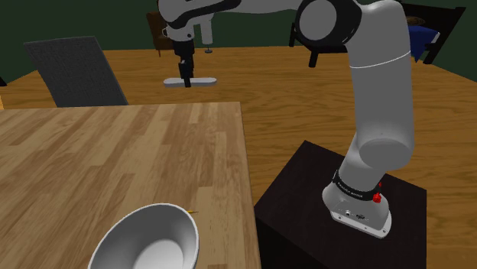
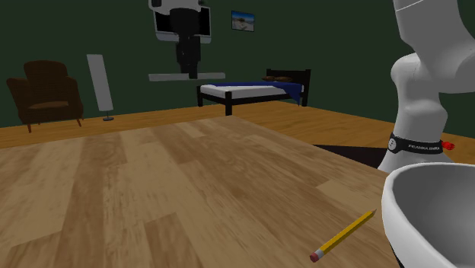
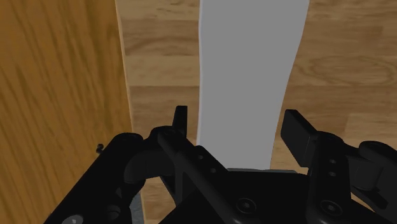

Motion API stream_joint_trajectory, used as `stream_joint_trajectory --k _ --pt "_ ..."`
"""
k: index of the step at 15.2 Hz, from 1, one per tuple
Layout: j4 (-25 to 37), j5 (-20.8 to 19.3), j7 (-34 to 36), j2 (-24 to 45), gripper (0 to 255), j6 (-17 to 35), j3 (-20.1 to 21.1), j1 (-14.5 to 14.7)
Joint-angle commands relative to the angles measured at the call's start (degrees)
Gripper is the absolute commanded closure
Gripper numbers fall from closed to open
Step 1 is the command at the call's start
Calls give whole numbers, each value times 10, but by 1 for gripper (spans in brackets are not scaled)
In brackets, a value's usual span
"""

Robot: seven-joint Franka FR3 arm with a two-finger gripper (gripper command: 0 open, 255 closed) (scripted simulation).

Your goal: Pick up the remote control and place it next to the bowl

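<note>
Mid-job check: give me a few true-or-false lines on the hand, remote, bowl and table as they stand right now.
1. The hand is shut on the remote control. True.
2. The remote control rests on the table beside the bowl. False: it is raised off the table, far from the bowl.
3. A pencil lies on the table near the bowl. True.
4. The bowl is upside down. False: it stands with its opening up.

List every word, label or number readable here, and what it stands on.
White lettering on the black band round the white arm's base: too small to read.
No text on the grey remote control in the black pincer, the yellow pencil or the white bowl.
</note>
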Motion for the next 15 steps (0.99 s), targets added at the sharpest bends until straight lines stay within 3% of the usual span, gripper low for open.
stream_joint_trajectory --k 1,3,8,15 --pt "18 0 1 2 255 -16 0 1" --pt "29 0 1 2 255 -27 0 1" --pt "-112 -3 45 -93 255 20 13 31" --pt "-251 -2 114 -195 255 58 41 72"
